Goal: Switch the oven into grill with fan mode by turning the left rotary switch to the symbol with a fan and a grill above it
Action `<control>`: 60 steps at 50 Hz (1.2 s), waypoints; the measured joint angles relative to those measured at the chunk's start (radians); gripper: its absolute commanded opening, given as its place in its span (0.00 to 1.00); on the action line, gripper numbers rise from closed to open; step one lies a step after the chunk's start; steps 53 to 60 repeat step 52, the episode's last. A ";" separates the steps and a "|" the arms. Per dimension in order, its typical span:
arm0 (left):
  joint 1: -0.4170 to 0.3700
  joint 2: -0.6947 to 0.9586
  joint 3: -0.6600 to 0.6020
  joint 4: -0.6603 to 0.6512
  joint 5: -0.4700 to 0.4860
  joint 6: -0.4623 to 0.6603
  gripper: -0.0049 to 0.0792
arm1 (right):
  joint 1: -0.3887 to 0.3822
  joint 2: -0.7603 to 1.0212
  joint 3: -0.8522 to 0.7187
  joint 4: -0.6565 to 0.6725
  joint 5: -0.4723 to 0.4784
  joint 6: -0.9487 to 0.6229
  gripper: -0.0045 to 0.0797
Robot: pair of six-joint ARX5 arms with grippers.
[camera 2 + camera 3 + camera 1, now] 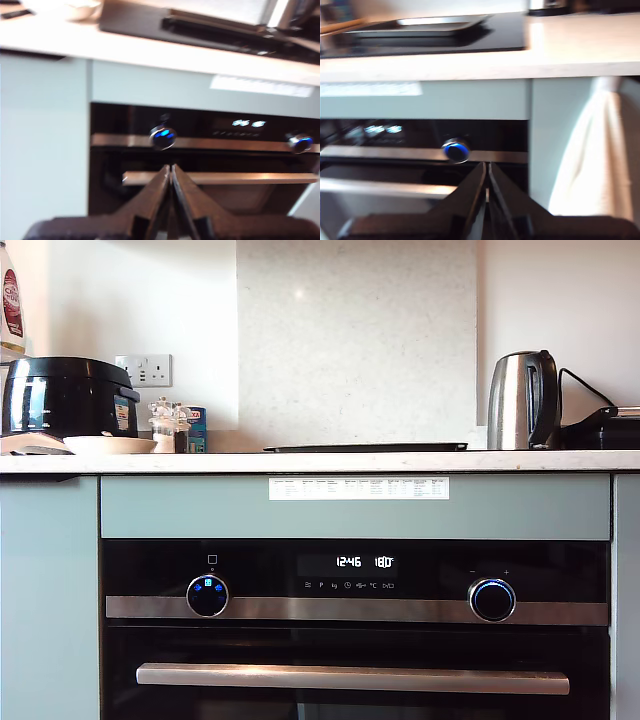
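The left rotary switch was seen on the oven, at the exterior view's left — small, hard, likely slippery, best pinched by its rim. My first gripper and my second gripper were seen with jaws together.

A pale counter tops sage-green cabinet fronts. Behind its back edge rise a white wall, a speckled splashback panel and a double socket, brightly lit.
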 measured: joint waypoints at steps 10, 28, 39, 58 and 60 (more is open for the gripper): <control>0.039 -0.116 0.000 -0.119 0.000 0.000 0.03 | 0.000 0.000 -0.003 -0.018 -0.001 -0.016 0.04; 0.039 -0.275 0.000 -0.246 0.000 -0.027 0.03 | 0.000 0.000 -0.006 -0.076 0.000 -0.029 0.04; 0.039 -0.277 0.000 -0.316 0.000 -0.027 0.03 | 0.000 0.000 -0.006 -0.077 -0.001 -0.029 0.04; 0.039 -0.277 0.000 -0.389 0.000 -0.027 0.03 | 0.000 0.000 -0.006 -0.077 -0.001 -0.029 0.04; 0.039 -0.277 0.000 -0.389 0.000 -0.027 0.03 | 0.000 0.000 -0.006 -0.077 -0.001 -0.029 0.04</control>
